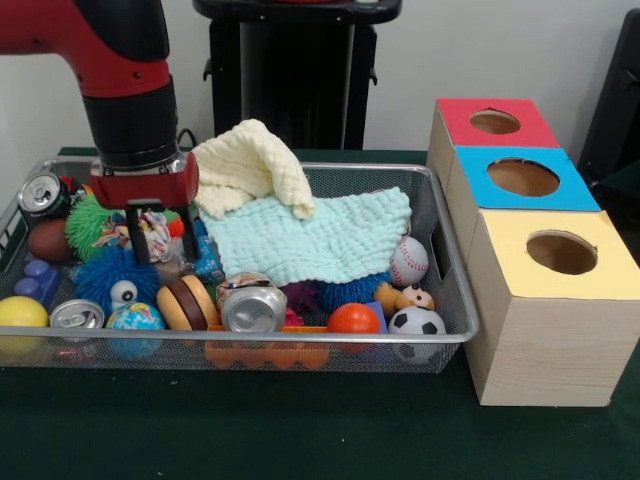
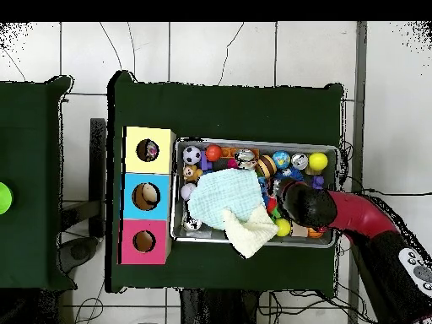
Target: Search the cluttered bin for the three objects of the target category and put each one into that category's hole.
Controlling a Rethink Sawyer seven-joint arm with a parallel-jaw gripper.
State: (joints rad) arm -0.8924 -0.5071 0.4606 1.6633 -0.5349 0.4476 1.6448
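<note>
The gripper [image 1: 158, 238] is being held low over the left part of the wire bin [image 1: 440, 215], at about nine o'clock from the pale green cloth [image 1: 320, 235] in the front view, and its dark fingers [image 1: 139, 240] are being kept a modest way apart around a small multicoloured toy [image 1: 152, 232]; whether the toy is actually being pinched cannot be told, since the view there is crowded. The target category is not being shown by anything in view, so candidates are being judged only loosely: the green spiky ball [image 1: 90, 225] and blue spiky ball [image 1: 108, 275] are lying just beside the fingers, and cans [image 1: 252, 305] are resting nearer the front rim. A clean pick is best being made by descending straight, so that neighbours are not being dragged. The three-holed box [image 1: 545, 300] is standing at three o'clock from the bin, and the cream cloth [image 1: 252, 165] may be hiding further pieces.
</note>
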